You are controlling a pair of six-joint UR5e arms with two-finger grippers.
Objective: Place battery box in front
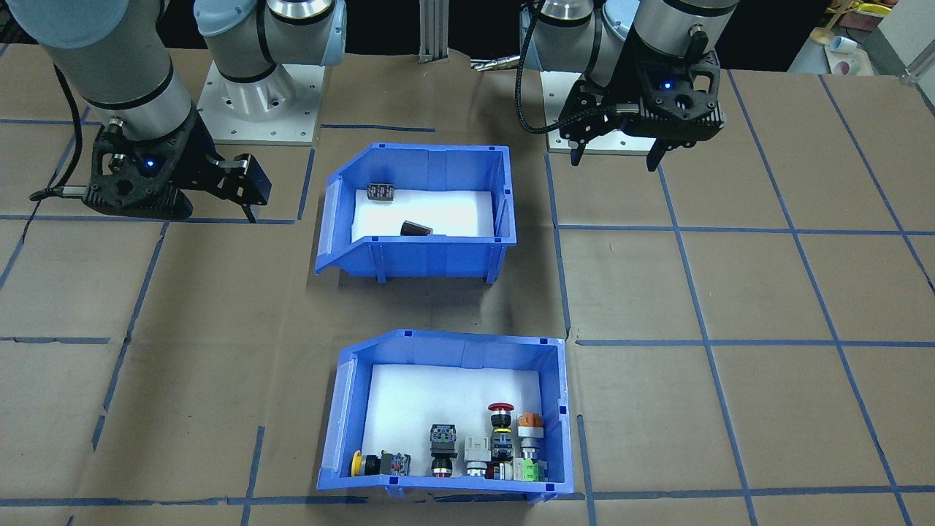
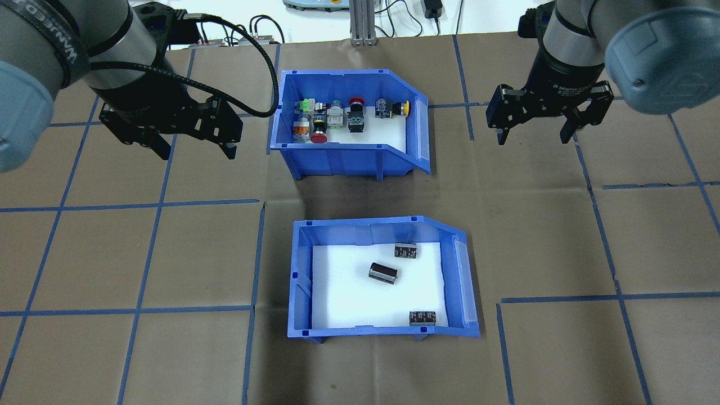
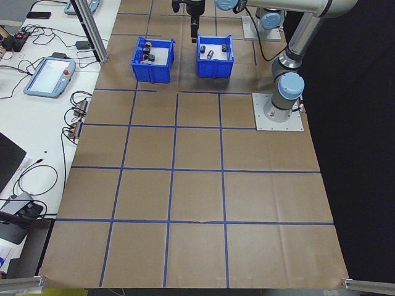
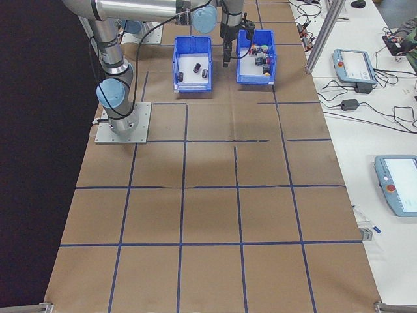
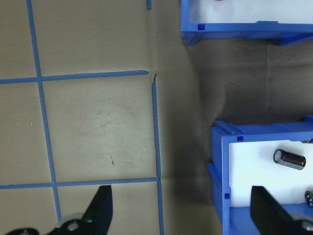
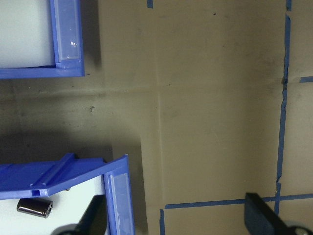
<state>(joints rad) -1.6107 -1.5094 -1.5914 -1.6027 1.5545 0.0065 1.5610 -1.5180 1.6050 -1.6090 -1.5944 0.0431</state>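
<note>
Both sets of my fingers, left point(image 2: 192, 147) and right point(image 2: 534, 134), hang spread and empty. The battery box point(image 2: 382, 332) sits at 6 o'clock of the button box point(image 2: 343, 160) on the bench (nearer me). I judge nothing started; next, grip its wall.

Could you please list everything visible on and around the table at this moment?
battery box: one, blue, white floor, nearer the robot.
batteries: three, dark, loose inside it.
switch bin: one, blue, farther from the robot.
push-buttons and switches: several, red, orange, yellow, green, along its far wall.
table: one, brown cover, blue tape grid.
teach pendants: two, grey, side bench.
left gripper: black, jaws open, empty, left of the switch bin.
right gripper: black, jaws open, empty, to its right.
</note>
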